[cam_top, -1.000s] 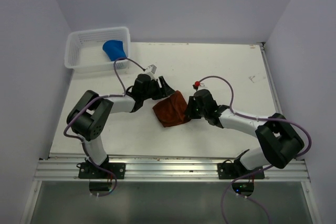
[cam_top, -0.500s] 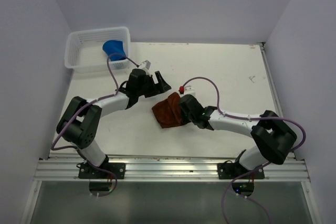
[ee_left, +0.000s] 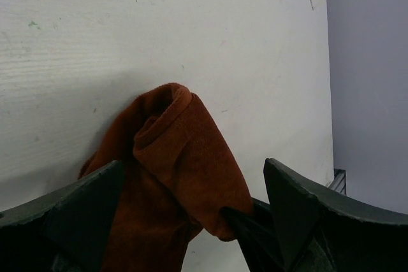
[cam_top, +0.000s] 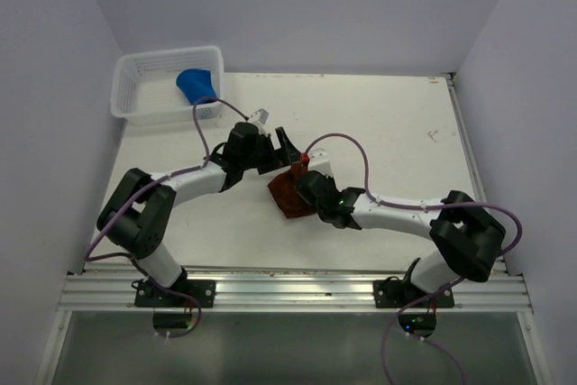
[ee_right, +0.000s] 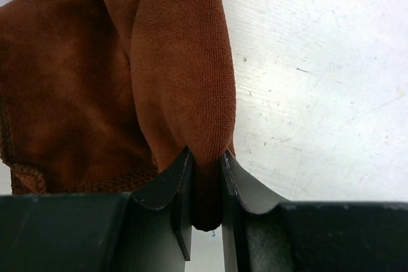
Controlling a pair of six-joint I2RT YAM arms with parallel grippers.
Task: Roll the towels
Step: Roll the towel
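Note:
A rust-brown towel lies bunched at the middle of the white table. My right gripper is shut on a folded edge of it; the right wrist view shows the fold pinched between both fingers. My left gripper is open just behind the towel; in the left wrist view the towel sits between its spread fingers, with the right gripper's dark tip under the fold. A blue towel lies in the white basket.
The white basket stands at the table's back left corner. A wall runs along the left side and another along the right. A metal rail runs along the near edge by the arm bases.
My right gripper has turned with the towel's edge, folding the towel over into a narrower bunch. My left gripper has shifted a little to the right, close behind the towel.

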